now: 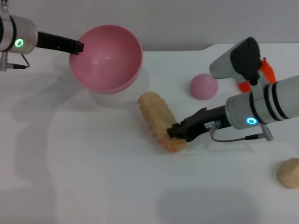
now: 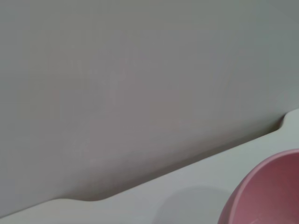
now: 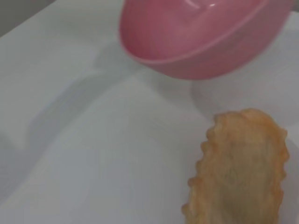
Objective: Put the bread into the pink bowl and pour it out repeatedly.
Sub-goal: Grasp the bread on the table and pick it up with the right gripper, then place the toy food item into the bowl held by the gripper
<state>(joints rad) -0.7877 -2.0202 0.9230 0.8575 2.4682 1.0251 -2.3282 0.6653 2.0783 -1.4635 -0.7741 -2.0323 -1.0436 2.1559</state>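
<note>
Bread mid-table, bowl tipped — regrasp step.
Head: left gripper (image 1: 79, 46) clamps pink bowl (image 1: 106, 58) rim, raised; right gripper (image 1: 180, 130) at bread (image 1: 160, 120) near end — closure unclear. Right wrist: loaf just beside bowl; grip mid-loaf, level bowl first.

From my seat, the widest open stretch is the near and left part of the table (image 1: 84, 182), where a gripper could sweep freely. The pink bowl (image 1: 106, 58) hangs tilted above the far left, held at its rim by the left gripper (image 1: 78, 46), blocking that corner. The bread (image 1: 159, 120) is angled diagonally at mid-table with the right gripper (image 1: 180, 130) at its near end. Right of it, a pink ball (image 1: 203, 86) and an orange-red object (image 1: 243, 63) crowd the far side; a beige lump (image 1: 289, 172) sits at the right edge.
</note>
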